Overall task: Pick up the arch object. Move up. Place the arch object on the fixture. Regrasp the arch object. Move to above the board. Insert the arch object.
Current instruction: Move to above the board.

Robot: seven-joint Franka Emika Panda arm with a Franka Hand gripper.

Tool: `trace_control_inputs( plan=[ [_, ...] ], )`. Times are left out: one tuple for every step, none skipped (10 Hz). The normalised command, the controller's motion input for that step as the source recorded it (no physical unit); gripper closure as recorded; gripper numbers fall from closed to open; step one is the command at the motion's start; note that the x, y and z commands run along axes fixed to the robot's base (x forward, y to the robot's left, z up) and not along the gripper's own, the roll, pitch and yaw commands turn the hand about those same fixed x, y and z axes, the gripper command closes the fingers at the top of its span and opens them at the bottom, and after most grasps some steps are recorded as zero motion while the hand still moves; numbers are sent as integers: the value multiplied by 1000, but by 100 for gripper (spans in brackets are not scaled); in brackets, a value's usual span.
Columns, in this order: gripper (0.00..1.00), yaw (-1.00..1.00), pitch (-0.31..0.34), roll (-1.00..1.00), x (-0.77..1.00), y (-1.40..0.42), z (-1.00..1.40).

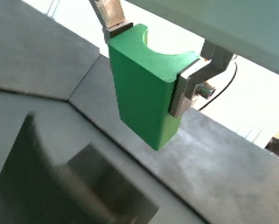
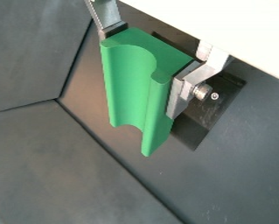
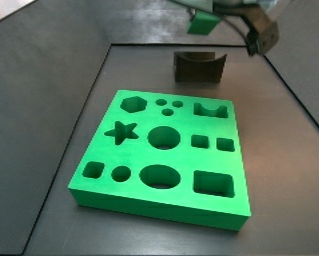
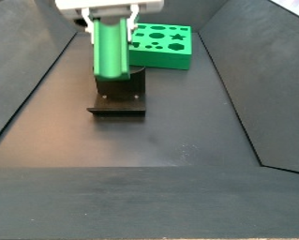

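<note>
My gripper is shut on the arch object, a tall green block with a curved notch in its upper end. Its silver fingers press on two opposite sides near that notched end. In a side view the gripper holds the arch object upright, just over the dark fixture. From another side the gripper sits at the frame's top edge and only a sliver of the arch object shows, clear above the fixture. The bright green board with shaped holes lies flat on the floor.
Dark sloping walls enclose the work floor on both sides. The board lies behind the fixture, towards the far end. The fixture's dark base plate shows behind the held piece in a wrist view.
</note>
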Motion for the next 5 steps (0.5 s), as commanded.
trace_control_inputs(
  plan=[
    [100, 7, 166, -66, -36, 92, 1000],
    [100, 47, 156, -56, -32, 80, 1000],
    [100, 63, 150, -56, -34, 76, 1000],
    [100, 90, 124, -52, -26, 63, 1000],
    [100, 104, 107, -49, -17, 49, 1000]
  ],
)
